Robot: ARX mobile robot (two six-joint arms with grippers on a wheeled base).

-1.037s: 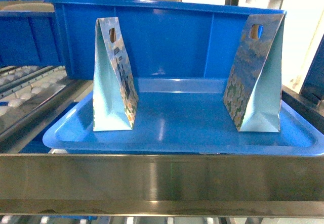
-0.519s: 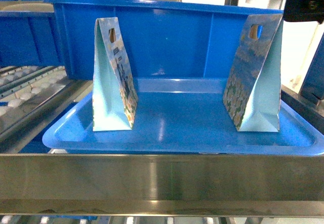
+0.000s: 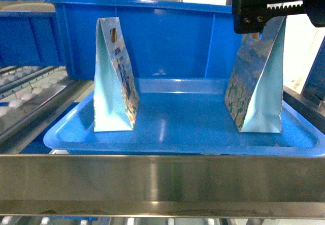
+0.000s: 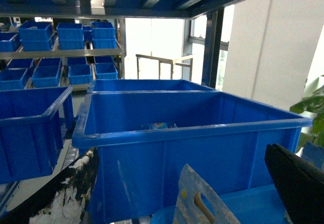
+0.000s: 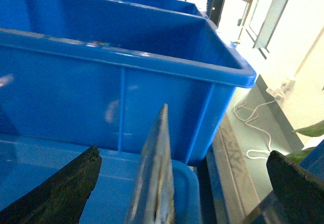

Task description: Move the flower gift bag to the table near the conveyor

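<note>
Two flower gift bags stand upright on a blue tray (image 3: 183, 138): one at the left (image 3: 114, 77), one at the right (image 3: 256, 83). My right gripper (image 3: 259, 11) hangs in front of the right bag's top and hides its handle hole. In the right wrist view that bag's top edge (image 5: 154, 178) rises between the open fingers (image 5: 183, 153), touching neither. My left gripper (image 4: 179, 150) is open, and the left bag's handle cut-out (image 4: 202, 206) sits low between its fingers. Conveyor rollers (image 3: 23, 95) show at the left. The table is out of view.
A big blue bin (image 3: 167, 37) stands right behind the tray. A shiny steel rail (image 3: 162, 182) crosses the front. More blue bins (image 4: 35, 128) fill the shelves behind and to the left. A steel frame edge (image 3: 304, 103) runs along the tray's right side.
My right gripper has come into the head view from the upper right and moved left until it covers the right bag's top. Both bags stand as before.
</note>
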